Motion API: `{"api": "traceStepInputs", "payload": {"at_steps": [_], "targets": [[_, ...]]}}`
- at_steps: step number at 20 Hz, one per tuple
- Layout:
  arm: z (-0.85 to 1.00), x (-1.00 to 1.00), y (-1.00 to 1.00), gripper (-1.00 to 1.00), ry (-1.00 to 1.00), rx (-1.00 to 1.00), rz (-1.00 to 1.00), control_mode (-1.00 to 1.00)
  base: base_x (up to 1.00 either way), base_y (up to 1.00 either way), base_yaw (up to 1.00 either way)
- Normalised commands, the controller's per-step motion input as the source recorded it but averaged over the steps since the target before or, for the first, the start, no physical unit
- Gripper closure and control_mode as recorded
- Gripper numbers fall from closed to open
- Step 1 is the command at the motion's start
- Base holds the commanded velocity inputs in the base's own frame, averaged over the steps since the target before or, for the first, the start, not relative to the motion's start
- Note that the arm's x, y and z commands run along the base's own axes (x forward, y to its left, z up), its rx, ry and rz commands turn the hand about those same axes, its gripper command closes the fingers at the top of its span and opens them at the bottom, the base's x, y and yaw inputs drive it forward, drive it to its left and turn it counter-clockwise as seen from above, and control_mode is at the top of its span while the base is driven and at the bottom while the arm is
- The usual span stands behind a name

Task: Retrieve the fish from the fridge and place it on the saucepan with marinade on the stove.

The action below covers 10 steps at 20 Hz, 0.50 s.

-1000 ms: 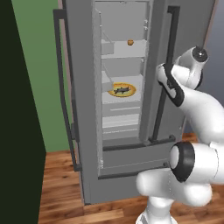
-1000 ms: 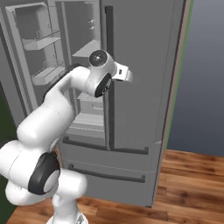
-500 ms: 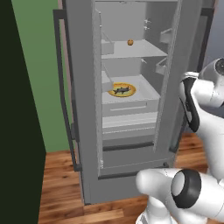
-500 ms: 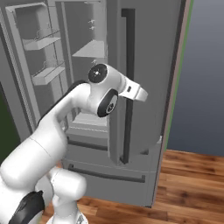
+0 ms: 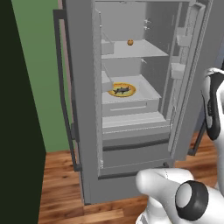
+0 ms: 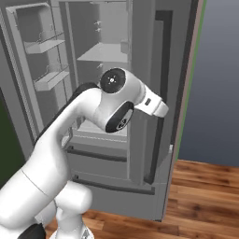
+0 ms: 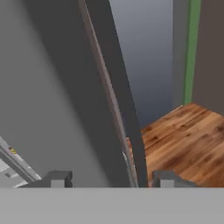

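Observation:
The fridge stands with both doors open. On a middle shelf the small dark fish lies on a round orange plate. My gripper is open at the outer face of the right door. The door's long dark handle runs down between the two fingertips with room on either side. In the right base view my hand sits against that handle. The gripper holds nothing. The saucepan and the stove are out of view.
A tiny orange ball sits on the upper shelf. The left door juts toward me edge-on, with bins on its inside. Drawers lie below the shelves. Wood floor and a green wall surround the fridge.
The right fridge door has swung from nearly closed to wide open. My arm has swept to the right with it, and the shelves and fish now show fully.

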Motion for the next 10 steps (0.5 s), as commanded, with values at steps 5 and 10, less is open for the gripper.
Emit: {"api": "traceStepInputs", "payload": {"at_steps": [5, 10], "targets": [[0.85, -0.44, 0.69, -1.00, 0.11, 0.00, 0.07, -1.00, 0.00, 0.00, 0.00], [0.33, -0.24, 0.99, -1.00, 0.04, -0.01, 0.03, -1.00, 0.00, 0.00, 0.00]]}}
